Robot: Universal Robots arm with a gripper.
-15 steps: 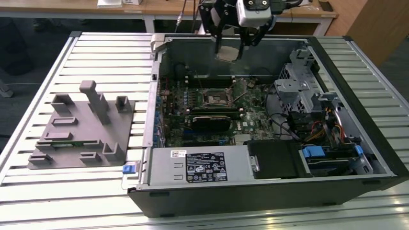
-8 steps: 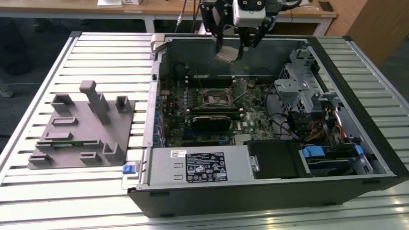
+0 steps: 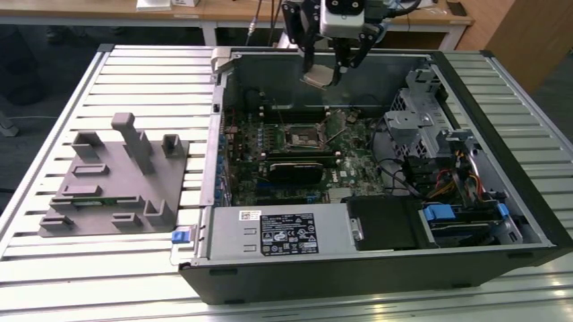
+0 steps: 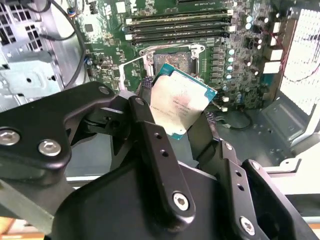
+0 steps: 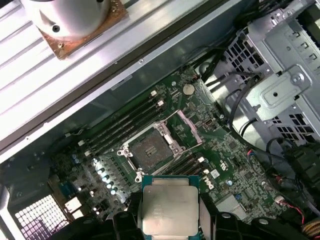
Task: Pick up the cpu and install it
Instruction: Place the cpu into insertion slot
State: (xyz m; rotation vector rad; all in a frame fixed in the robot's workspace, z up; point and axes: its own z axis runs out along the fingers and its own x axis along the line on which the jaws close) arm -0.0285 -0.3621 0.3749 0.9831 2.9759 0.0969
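Item 1, gripper (image 3: 324, 70): mine, hanging from the arm over the far end of the open computer case (image 3: 376, 272) in the exterior view. Its black fingers (image 4: 159, 150) are clenching the cpu (image 4: 181, 102) by two opposite edges.

Item 2, cpu: being carried in the air by me and tilting a little. In both wrist views its pale silvery top is showing, with a green border peeking out round it.

Item 3, socket (image 5: 150, 148): a square dark frame with a metal rim, sitting on the green motherboard (image 3: 353, 164) with its dark centre lying bare. The cpu is hovering above the board, well apart from the socket.

Item 4, memory slots (image 4: 177, 27): long dark rows running just beside the socket.

Item 5, drive cage (image 3: 421, 121): silvery perforated metal, standing inside the case at the exterior view's right.

Item 6, power supply (image 3: 278, 231): a silvery labelled box, filling the near end of the case.

Item 7, grey tray (image 3: 107, 181): lying on the slatted table (image 3: 54, 268) at the exterior view's left of the case, well apart from my gripper. A thin green strip (image 3: 90, 200) is lying in one recess, possibly a memory stick, though I cannot be sure
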